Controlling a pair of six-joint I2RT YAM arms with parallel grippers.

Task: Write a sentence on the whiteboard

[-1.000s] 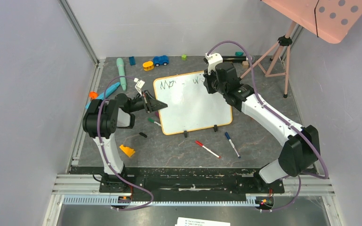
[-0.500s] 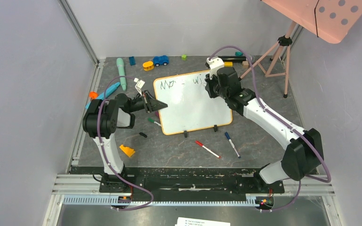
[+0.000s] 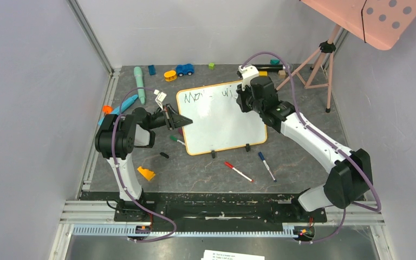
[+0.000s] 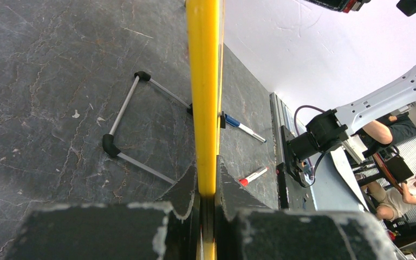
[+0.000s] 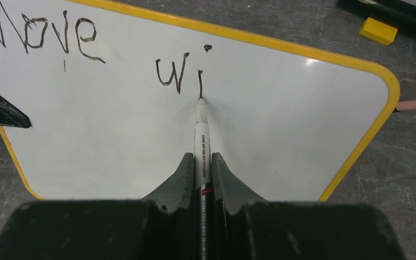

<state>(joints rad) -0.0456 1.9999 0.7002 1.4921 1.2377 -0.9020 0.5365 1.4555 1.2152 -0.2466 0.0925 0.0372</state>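
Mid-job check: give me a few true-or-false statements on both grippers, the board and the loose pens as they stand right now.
1. The right gripper is shut on a marker whose tip touches the whiteboard. True.
2. The left gripper hangs open above the whiteboard. False: it is shut on the whiteboard's frame.
3. The lettering reads "Move wi". True.
4. A red-capped marker lies on the whiteboard. False: it lies on the table in front of the whiteboard, near a blue-capped marker.
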